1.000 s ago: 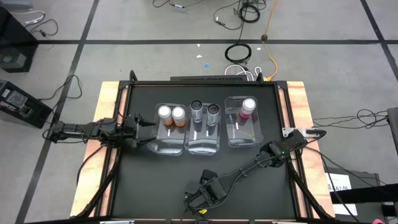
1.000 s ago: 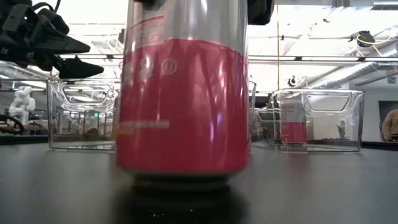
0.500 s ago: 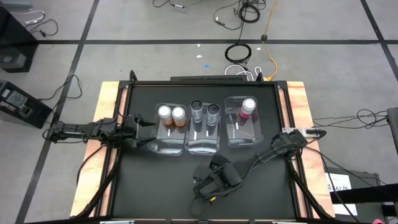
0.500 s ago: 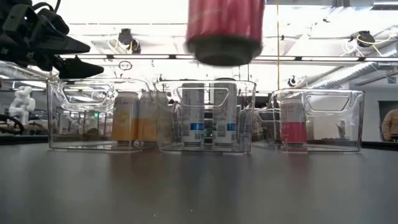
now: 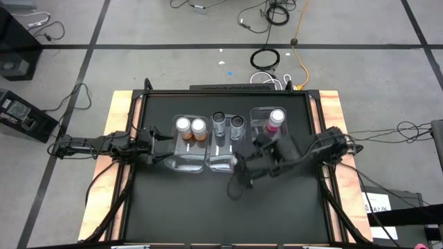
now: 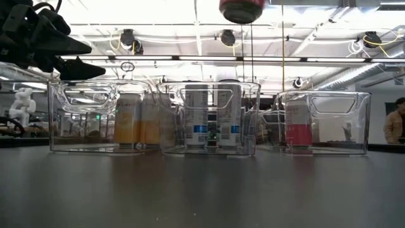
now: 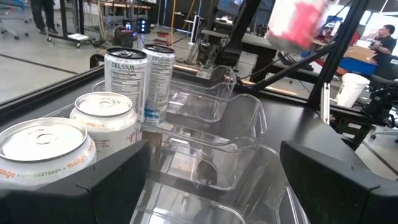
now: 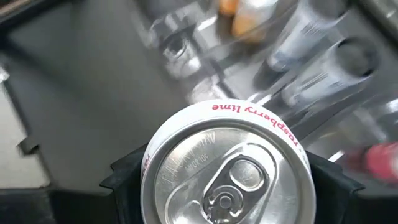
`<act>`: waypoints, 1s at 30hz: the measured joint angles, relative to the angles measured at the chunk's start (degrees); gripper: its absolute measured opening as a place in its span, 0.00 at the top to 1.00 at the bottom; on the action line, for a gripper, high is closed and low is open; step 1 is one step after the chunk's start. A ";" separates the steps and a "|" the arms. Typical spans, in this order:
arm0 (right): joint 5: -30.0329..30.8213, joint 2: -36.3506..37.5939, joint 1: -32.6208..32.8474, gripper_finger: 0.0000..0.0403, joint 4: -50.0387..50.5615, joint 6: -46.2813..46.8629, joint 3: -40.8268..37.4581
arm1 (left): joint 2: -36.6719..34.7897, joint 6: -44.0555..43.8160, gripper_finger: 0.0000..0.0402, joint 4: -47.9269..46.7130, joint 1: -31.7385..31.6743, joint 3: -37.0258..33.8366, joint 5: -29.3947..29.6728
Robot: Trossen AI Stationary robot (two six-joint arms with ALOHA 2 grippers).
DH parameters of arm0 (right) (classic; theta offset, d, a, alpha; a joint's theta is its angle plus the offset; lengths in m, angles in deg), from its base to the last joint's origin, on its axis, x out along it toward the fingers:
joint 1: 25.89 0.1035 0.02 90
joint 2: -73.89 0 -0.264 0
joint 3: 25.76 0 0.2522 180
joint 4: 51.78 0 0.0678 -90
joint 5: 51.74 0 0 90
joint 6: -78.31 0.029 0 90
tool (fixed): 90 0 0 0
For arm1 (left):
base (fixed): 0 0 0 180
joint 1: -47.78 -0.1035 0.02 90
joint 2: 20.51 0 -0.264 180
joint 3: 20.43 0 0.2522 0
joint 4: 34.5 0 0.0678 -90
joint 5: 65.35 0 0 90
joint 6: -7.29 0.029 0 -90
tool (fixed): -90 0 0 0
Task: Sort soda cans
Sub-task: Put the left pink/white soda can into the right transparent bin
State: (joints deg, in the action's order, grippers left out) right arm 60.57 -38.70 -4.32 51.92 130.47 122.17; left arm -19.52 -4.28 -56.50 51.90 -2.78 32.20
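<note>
While the right hand (image 8: 227,180) carries it high above the black table (image 5: 173,200), the pink-bodied soda can with the pale raspberry-lime top (image 8: 227,168) sits pinched between the two dark fingers, one pressing on each flank, top toward the wrist camera. From table height only the can's dark underside shows, hanging clear above the bins. From overhead the right arm blurs across the table's middle, just in front of the middle and right bins, so I judge this can is bound for the right-hand clear plastic bin (image 5: 284,155), where its pink twin (image 5: 276,119) already stands at the far end.

Colour by colour, that seems to be the logic: the two orange cans with silver tops (image 5: 190,127) stand side by side in the left clear bin (image 5: 181,162), and the two silver-white cans (image 5: 228,125) share the middle clear bin (image 5: 225,164). Each pair sits at the far end, which leaves the near end open for dropping in from above.

Over by the left bin's outer side waits the left hand (image 5: 158,135), fingers spread wide and gripping nothing, hovering just beside the orange pair.
</note>
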 joint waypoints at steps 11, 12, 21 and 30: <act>-0.02 6.35 -9.62 0.28 -0.04 -15.10 -7.80 | 0.00 0.00 0.08 -0.04 0.01 0.02 0.00; -0.46 7.46 -10.23 0.28 0.04 -15.37 -10.00 | 0.00 0.00 0.08 -0.04 0.00 0.02 0.00; -4.39 22.70 -15.80 0.28 -7.58 -14.51 -37.20 | 0.00 0.00 0.08 -0.01 0.01 0.02 0.00; -11.06 30.64 -25.27 0.28 -22.78 -18.50 -57.79 | 0.00 0.00 0.08 0.01 0.02 0.02 0.00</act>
State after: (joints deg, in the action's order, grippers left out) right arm 49.51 -8.06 -29.59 29.14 111.97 64.38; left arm -19.52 -4.28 -56.49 51.92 -2.76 32.20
